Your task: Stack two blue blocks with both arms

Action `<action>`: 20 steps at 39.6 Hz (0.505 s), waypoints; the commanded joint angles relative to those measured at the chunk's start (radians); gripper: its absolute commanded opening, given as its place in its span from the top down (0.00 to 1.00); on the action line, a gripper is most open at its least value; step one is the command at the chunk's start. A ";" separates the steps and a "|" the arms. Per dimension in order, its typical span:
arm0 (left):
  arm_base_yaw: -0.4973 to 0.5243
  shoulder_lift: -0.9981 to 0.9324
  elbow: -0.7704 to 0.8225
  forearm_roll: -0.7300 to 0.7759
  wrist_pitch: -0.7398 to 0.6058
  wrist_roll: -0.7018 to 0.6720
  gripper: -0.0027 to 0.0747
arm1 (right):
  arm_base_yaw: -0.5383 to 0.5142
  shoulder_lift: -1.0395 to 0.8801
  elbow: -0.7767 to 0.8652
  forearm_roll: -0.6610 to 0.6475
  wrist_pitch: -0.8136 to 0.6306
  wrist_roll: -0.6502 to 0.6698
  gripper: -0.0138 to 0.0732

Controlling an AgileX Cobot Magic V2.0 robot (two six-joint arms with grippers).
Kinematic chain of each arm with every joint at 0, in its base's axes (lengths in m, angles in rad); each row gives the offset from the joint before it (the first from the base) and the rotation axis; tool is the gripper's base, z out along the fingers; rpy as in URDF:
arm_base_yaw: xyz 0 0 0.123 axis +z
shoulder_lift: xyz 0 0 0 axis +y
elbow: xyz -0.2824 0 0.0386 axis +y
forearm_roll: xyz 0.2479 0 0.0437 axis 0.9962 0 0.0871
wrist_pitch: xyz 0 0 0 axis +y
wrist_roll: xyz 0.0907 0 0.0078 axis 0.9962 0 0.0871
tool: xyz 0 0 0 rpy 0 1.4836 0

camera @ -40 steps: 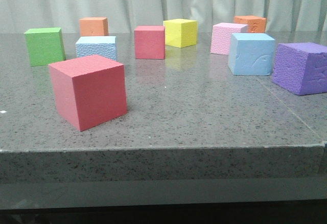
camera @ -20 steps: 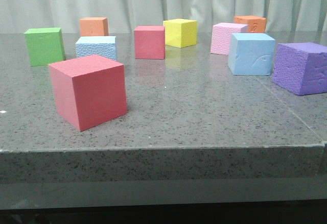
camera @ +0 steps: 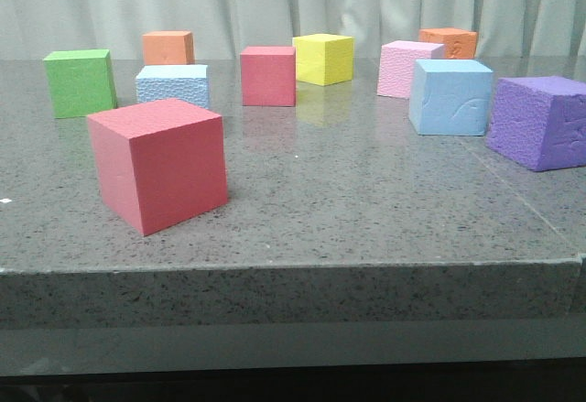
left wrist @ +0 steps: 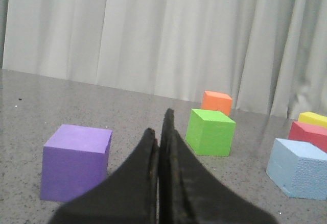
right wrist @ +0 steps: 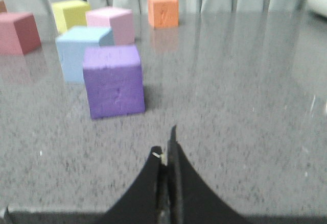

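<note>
The smooth sky-blue block [camera: 450, 97] with a curved scratch stands at the right of the table, left of the rough purple cube [camera: 542, 122]. It also shows in the right wrist view [right wrist: 82, 53], behind the purple cube [right wrist: 113, 81]. The rough pebbly blue block [camera: 172, 85] stands at the back left; it also shows in the left wrist view [left wrist: 301, 169]. My left gripper [left wrist: 159, 121] is shut and empty, well short of that block. My right gripper [right wrist: 164, 140] is shut and empty, low over the table, short of the purple cube. Neither gripper shows in the front view.
A large red cube [camera: 157, 164] stands near the front left. A green cube [camera: 81, 81], two orange cubes [camera: 168, 47] [camera: 449, 42], a red cube [camera: 268, 75], a yellow cube [camera: 323, 59] and a pink cube [camera: 409, 68] stand further back. A smooth purple cube [left wrist: 76, 161] is beside the left gripper.
</note>
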 commanded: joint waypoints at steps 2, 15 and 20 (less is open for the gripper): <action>0.001 -0.016 0.003 -0.008 -0.091 0.002 0.99 | -0.007 -0.018 -0.005 -0.005 -0.147 -0.009 0.92; 0.001 -0.016 0.003 -0.008 -0.091 0.002 0.99 | -0.007 -0.018 -0.005 -0.005 -0.142 -0.009 0.92; 0.001 -0.016 0.003 -0.008 -0.091 0.002 0.99 | -0.007 -0.018 -0.005 -0.005 -0.145 -0.009 0.92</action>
